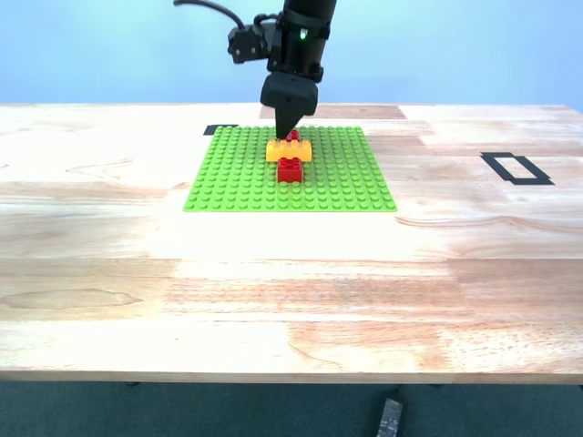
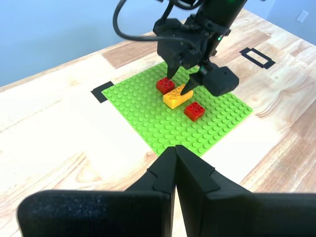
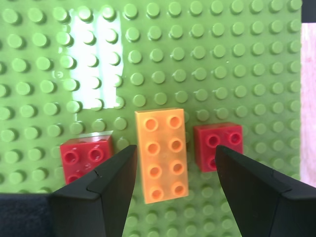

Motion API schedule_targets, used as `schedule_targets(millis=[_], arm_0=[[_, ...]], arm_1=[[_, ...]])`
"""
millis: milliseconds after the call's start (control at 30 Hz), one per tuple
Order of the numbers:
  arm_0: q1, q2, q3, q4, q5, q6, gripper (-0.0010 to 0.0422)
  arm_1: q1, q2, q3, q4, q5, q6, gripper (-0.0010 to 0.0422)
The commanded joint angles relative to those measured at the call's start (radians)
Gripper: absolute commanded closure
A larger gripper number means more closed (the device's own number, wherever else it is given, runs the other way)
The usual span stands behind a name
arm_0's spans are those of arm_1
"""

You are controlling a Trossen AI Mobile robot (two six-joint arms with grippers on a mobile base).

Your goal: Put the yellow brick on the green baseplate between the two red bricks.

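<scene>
Yellow brick (image 3: 161, 154) sits flat on the green baseplate (image 1: 237, 173), studs up, in the gap between the two red bricks (image 3: 87, 158), one close on each long side of it without quite touching, as the second wrist view shows. In the exterior view the three make a short row near the middle of the plate, the yellow one lying crosswise between the reds. From where I stand the placing looks done: the brick appears seated, though whether it is pressed fully home on the studs I cannot tell. What seems left is only for the arm to lift clear.

My second gripper (image 3: 174, 170) hangs straight above the row, pointing down from the far side of the table in the exterior view. Its jaws are parted wider than the yellow brick, one finger over each side with green plate visible in between, and they have hold of nothing.

My first gripper (image 2: 175, 170) is well back from the plate, over bare wooden table (image 1: 291, 300). Its two fingers are pressed together with nothing between them, and it plays no part here.
</scene>
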Motion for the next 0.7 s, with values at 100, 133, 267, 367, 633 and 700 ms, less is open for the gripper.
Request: schedule_targets(millis=[100, 133, 267, 367, 633, 700], arm_0=[[0.000, 0.000, 0.000, -0.003, 0.000, 0.001, 0.0413], [0.000, 0.000, 0.000, -0.003, 0.000, 0.001, 0.0413], [0.000, 0.000, 0.000, 0.000, 0.000, 0.001, 0.0412], [0.000, 0.000, 0.000, -0.003, 0.000, 0.001, 0.0413], [0.000, 0.000, 0.000, -0.001, 0.000, 0.001, 0.0412], [0.000, 0.000, 0.000, 0.000, 0.000, 0.001, 0.0413]], arm_1=[[0.000, -0.024, -0.028, 0.002, 0.002, -0.001, 0.0198], [0.000, -0.024, -0.031, 0.003, 0.005, 0.000, 0.0201], [0.000, -0.027, -0.042, 0.009, 0.051, 0.000, 0.0236], [0.000, -0.027, -0.039, 0.011, 0.049, 0.008, 0.0282], [-0.002, -0.027, -0.040, 0.021, 0.047, 0.013, 0.0411], [-0.002, -0.027, -0.041, 0.024, 0.048, 0.017, 0.0400]])
